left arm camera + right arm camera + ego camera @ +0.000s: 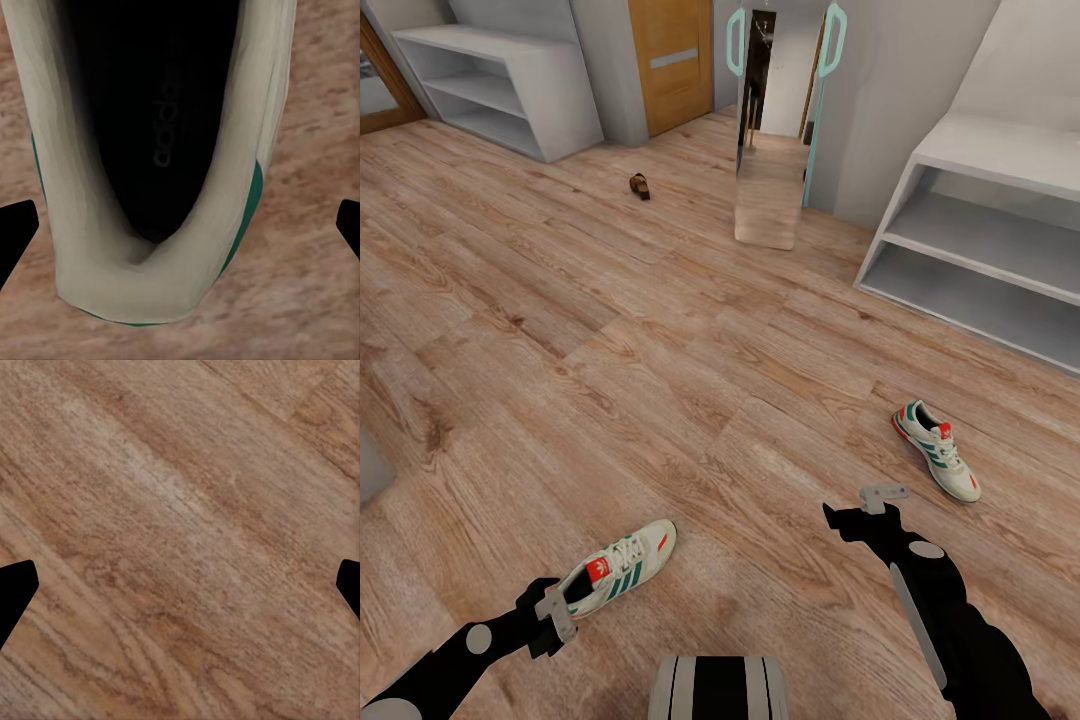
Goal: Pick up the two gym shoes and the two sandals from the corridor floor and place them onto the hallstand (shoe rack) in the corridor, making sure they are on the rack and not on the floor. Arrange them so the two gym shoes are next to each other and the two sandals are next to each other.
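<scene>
At lower left, the left hand (557,612), fingers spread apart, hangs over the near gym shoe (622,570), probably light and soft-sided, best pinched at its firmer heel collar.

Wooden door (672,60), tall standing mirror (770,190)
</scene>
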Controlling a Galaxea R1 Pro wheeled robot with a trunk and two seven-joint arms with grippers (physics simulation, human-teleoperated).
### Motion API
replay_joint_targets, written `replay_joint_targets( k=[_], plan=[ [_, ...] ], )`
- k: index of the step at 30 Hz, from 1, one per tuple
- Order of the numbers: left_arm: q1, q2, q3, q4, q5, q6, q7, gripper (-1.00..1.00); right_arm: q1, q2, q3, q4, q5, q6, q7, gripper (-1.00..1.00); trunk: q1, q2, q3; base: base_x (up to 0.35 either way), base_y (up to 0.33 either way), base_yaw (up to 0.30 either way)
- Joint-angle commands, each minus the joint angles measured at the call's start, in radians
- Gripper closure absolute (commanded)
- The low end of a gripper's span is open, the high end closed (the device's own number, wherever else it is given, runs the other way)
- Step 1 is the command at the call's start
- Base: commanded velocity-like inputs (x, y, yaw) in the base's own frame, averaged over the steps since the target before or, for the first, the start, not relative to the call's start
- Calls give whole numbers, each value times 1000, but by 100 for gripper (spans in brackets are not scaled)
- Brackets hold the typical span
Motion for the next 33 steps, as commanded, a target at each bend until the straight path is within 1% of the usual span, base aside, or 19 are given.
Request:
replay_joint_targets(
  k=[1,23,33],
  plan=[
    [0,1,-2,-1,-11,-6,2,-100,0,-1,1,-2,2,5,3,-100,0,0,-1,0,0,0],
    [-1,-1,-2,0,-11,-6,2,-100,0,-1,1,-2,2,5,3,-100,0,0,-1,0,0,0],
    [0,-2,-2,0,-10,-6,2,-100,0,-1,1,-2,2,5,3,-100,0,0,-1,68,57,0]
  ],
)
